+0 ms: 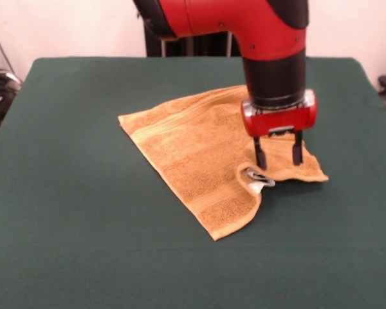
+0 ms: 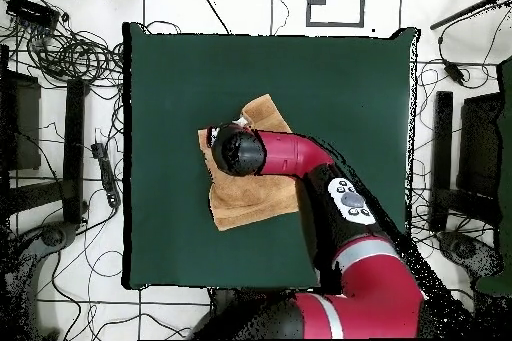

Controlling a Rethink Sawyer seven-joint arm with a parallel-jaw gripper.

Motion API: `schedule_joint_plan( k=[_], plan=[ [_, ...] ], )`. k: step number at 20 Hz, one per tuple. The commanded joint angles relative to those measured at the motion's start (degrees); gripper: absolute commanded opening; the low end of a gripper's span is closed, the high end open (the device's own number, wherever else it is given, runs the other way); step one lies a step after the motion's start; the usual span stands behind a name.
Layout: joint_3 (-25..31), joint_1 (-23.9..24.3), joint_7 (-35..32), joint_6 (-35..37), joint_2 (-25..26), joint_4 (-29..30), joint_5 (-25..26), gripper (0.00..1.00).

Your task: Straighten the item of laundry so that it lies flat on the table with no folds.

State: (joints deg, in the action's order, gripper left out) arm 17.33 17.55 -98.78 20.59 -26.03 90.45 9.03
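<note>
The orange-tan towel [image 1: 193, 151] lies on the dark green table [image 1: 83, 212], right of centre in the front view. Its near right part is folded over, and a small white tag [image 1: 257, 179] shows at the fold. My gripper [image 1: 278, 156] hangs straight down over that folded right corner, fingers [image 1: 260, 154] apart, tips just above the cloth and holding nothing. In the overhead view the towel [image 2: 250, 197] lies left of centre and the arm's wrist [image 2: 238, 149] covers its upper left part; the gripper itself is hidden there.
The red and black arm [image 2: 340, 217] reaches from the bottom right across the table [image 2: 330, 87] in the overhead view. Cables and stands [image 2: 70, 57] lie on the floor around the table's sides.
</note>
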Motion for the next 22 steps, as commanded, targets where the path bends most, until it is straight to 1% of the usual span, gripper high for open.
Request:
schedule_joint_plan(
  k=[1, 3, 4, 7, 8, 10, 11, 12, 15, 17, 18, 22],
  plan=[
    [-2.0, -7.1, -10.5, 9.3, -5.2, 1.0, -3.1, 1.00],
    [-6.2, -10.5, -11.5, 10.6, -5.9, -0.7, -1.8, 1.00],
    [-7.2, -11.5, -11.7, 11.2, -6.3, -1.1, -1.7, 1.00],
    [-5.5, -11.3, -11.8, 12.3, -9.0, 1.4, -4.1, 1.00],
    [-5.6, -11.5, -12.2, 12.6, -9.9, 2.0, -4.7, 1.00],
    [-7.1, -12.3, -12.3, 14.0, -10.5, 1.4, -4.7, 1.00],
    [-7.5, -12.4, -11.8, 14.8, -10.0, 0.3, -4.5, 1.00],
    [-7.8, -12.2, -11.3, 14.1, -8.7, -0.5, -4.1, 1.00],
    [-8.7, -11.0, -9.3, 10.1, -2.6, -3.1, -2.4, 1.00],
    [-7.2, -9.0, -7.2, 8.3, 0.4, -3.8, -2.3, 1.00],
    [-6.3, -8.0, -6.2, 6.9, 1.6, -4.0, -2.1, 1.00],
    [-5.0, -5.8, -4.1, 5.5, 4.2, -5.3, -1.1, 1.00]
  ],
)
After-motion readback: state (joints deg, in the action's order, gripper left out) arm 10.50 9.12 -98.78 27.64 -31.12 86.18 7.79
